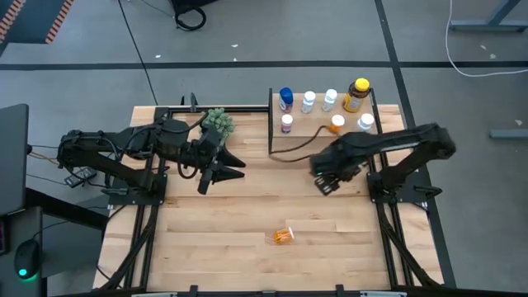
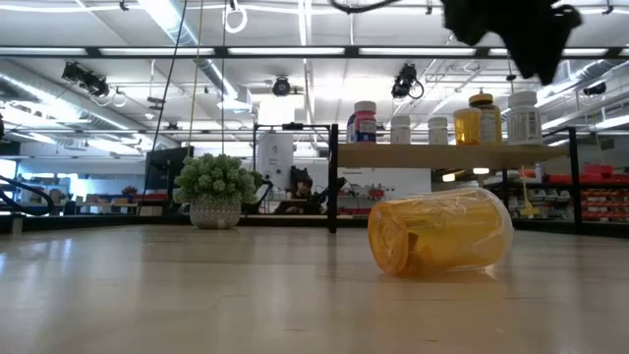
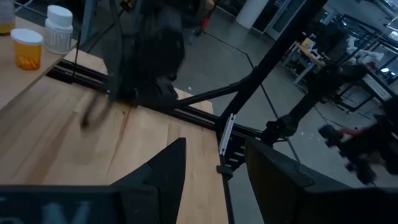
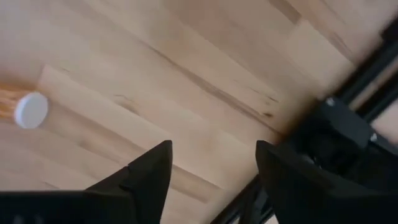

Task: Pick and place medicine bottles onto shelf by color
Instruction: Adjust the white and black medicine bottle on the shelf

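Table (image 1: 214, 223): pale jointed wood planks, grain showing, smooth, giving a soft sheen in the low view. Shelf (image 1: 309, 132): same light wood, framed in matt black metal. Orange bottle (image 2: 440, 232) lying on table: translucent glossy plastic, catching highlights; its cap (image 4: 31, 110) looking matt white plastic. Bottles on shelf (image 2: 438, 129): plastic, mostly white caps; amber bottle (image 1: 355, 96) wearing a yellow cap. Plant (image 2: 214, 179): nubby green, pot textured. Right gripper (image 4: 211, 180) fingers looking matt black, smooth

Shelf (image 1: 313, 132): seven bottles upright
Orange bottle (image 1: 284, 236): lying on table (image 1: 214, 223)
Right gripper (image 1: 324, 183): beside shelf
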Available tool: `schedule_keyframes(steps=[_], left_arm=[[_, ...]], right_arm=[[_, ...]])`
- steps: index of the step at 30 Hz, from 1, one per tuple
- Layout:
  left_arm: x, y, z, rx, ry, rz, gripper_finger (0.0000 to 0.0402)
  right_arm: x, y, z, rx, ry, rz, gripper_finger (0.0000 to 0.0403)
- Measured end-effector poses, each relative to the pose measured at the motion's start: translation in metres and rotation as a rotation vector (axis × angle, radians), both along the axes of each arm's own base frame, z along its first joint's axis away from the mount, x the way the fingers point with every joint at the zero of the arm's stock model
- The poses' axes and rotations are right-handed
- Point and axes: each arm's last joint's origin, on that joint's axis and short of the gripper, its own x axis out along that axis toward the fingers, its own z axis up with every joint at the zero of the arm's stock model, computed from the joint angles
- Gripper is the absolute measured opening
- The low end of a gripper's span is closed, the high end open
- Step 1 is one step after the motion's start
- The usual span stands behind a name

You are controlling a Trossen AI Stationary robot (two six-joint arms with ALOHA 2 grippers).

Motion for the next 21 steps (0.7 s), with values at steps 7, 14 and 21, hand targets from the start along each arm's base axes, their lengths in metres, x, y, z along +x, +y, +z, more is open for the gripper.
schedule_keyframes(steps=[7, 14, 21], left_arm=[[0.0, 0.0, -0.002, -0.002, 0.016, -0.004, 0.0172], [0.0, 0.001, -0.001, 0.015, 0.013, -0.004, 0.0172], [0.0, 0.001, -0.001, 0.009, 0.013, -0.002, 0.0172]], right_arm=[[-0.072, -0.025, 0.007, -0.002, -0.099, -0.286, 0.0216], [-0.104, -0.047, 0.018, -0.141, -0.233, -0.52, 0.0216], [-0.106, -0.074, 0.016, -0.226, -0.199, -0.575, 0.0216]])
